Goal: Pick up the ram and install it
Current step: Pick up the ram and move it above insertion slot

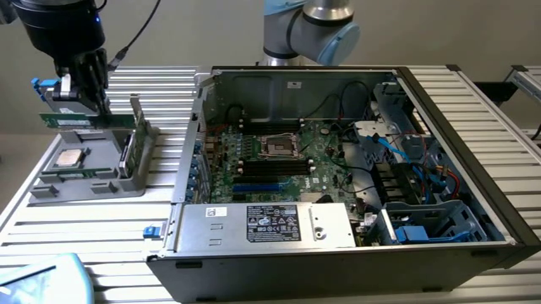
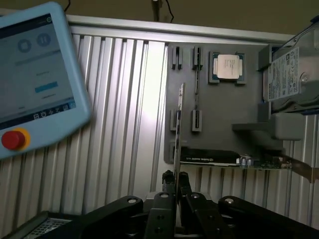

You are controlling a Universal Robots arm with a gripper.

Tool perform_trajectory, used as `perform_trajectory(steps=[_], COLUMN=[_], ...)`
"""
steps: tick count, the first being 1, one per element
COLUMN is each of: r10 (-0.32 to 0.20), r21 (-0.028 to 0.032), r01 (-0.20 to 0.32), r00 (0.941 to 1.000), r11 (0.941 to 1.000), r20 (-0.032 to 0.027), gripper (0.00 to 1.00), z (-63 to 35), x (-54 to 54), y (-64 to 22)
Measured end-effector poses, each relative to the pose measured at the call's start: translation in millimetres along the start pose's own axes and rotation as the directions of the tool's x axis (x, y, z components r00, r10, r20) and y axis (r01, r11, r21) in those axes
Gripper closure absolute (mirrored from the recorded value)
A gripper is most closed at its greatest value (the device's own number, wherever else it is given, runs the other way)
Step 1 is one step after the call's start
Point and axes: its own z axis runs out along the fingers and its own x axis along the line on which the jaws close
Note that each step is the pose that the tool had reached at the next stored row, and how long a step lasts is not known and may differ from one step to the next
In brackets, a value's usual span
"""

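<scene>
Ram (image 1: 76,119) sits clenched in the tool (image 1: 85,106), hanging above the grey holder (image 1: 101,149) on the desk (image 1: 76,221), so pick-up looks done; installing calls for careful alignment with a motherboard (image 1: 279,164) slot.

Some text can be read, such as "DELL" on the motherboard.

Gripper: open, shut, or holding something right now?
Gripper: closed on the ram, holding it by its top edge over the grey parts tray.
</scene>
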Motion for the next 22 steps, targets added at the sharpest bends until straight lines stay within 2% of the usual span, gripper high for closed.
perform_trajectory(steps=[4,9,16,22], r10=[-0.002,-0.006,-0.009,-0.009], r21=[0.0,0.0002,0.0007,0.0077], r01=[0.002,0.006,0.009,0.009], r00=[1.0,1.0,1.0,1.0], r11=[1.0,1.0,1.0,0.9999], r20=[-0.0003,-0.0007,-0.0002,-0.0011], gripper=[0.86,0.86,0.86,0.86], z=[-2.1,-4.4,-18.1,-21.3], x=[1.3,2.5,3.8,4.8], y=[-14.8,-28.1,-42.9,-53.7])
